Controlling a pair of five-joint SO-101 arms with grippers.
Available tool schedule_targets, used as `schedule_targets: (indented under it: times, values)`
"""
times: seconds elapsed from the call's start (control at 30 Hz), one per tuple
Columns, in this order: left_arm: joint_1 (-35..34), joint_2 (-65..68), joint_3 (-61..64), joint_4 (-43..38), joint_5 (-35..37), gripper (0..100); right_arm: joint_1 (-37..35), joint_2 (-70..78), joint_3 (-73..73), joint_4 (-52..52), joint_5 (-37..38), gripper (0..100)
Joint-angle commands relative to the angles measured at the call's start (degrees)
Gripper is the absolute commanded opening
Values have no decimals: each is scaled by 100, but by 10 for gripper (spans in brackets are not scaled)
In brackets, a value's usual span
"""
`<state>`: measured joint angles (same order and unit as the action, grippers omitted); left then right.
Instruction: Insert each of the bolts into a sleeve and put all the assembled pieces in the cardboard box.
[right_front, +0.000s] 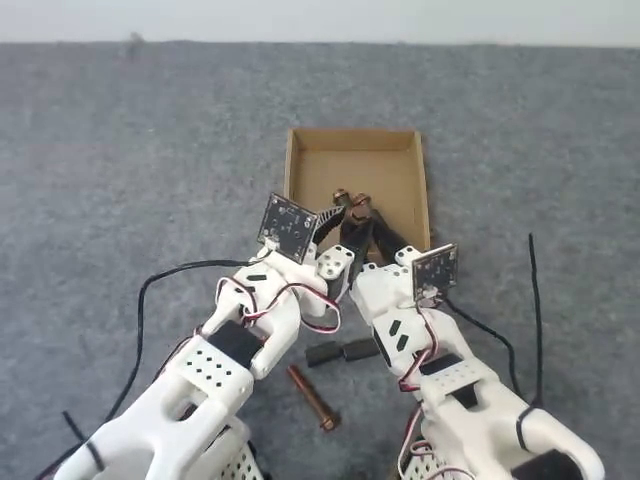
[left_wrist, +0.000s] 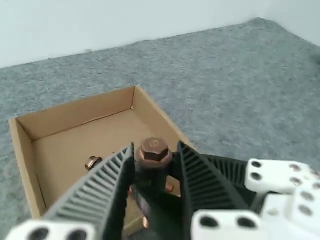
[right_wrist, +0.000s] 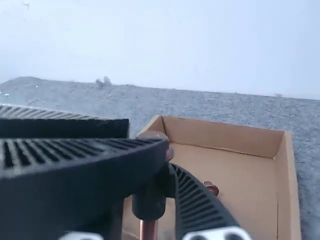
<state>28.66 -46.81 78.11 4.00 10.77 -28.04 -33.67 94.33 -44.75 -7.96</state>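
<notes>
Left gripper (left_wrist: 155, 159) is part open around the black sleeve (left_wrist: 150, 182) just under the head of the copper bolt (left_wrist: 154, 150), which is held upright over the near end of the cardboard box (left_wrist: 75, 112). Right gripper (right_wrist: 159, 192) pinches the same sleeve, with copper shank showing beneath. I judge the piece rigid and dense, and the smooth bolt could slip out of its sleeve, so I'd grip across the sleeve's middle. A loose bolt (right_front: 312, 397) and spare sleeves (right_front: 340, 351) lie on the desk (right_front: 150, 150).
</notes>
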Motion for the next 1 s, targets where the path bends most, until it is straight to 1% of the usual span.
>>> schedule_targets:
  times: [0.0,0.1,0.2,0.37,0.5,0.67,0.87,0.97]
  values:
    - [273,-26,75,-18,44,130,84,-259,114,-31,35,6]
    - [334,-255,110,-9,9,130,84,-259,114,-31,44,6]
    - [334,-897,251,167,9,130,66,-259,114,-31,44,6]
    - [290,-2338,312,1143,9,130,66,-259,114,-31,44,6]
    - [-141,-3200,321,1662,26,130,84,-259,114,-31,44,6]
    - [-888,-3587,497,1679,44,130,92,-259,114,-13,44,6]
    - [-1451,-3648,1033,1679,44,130,207,-259,114,-13,79,6]
    - [-1732,-3657,1297,1679,35,100,233,-259,114,22,457,6]
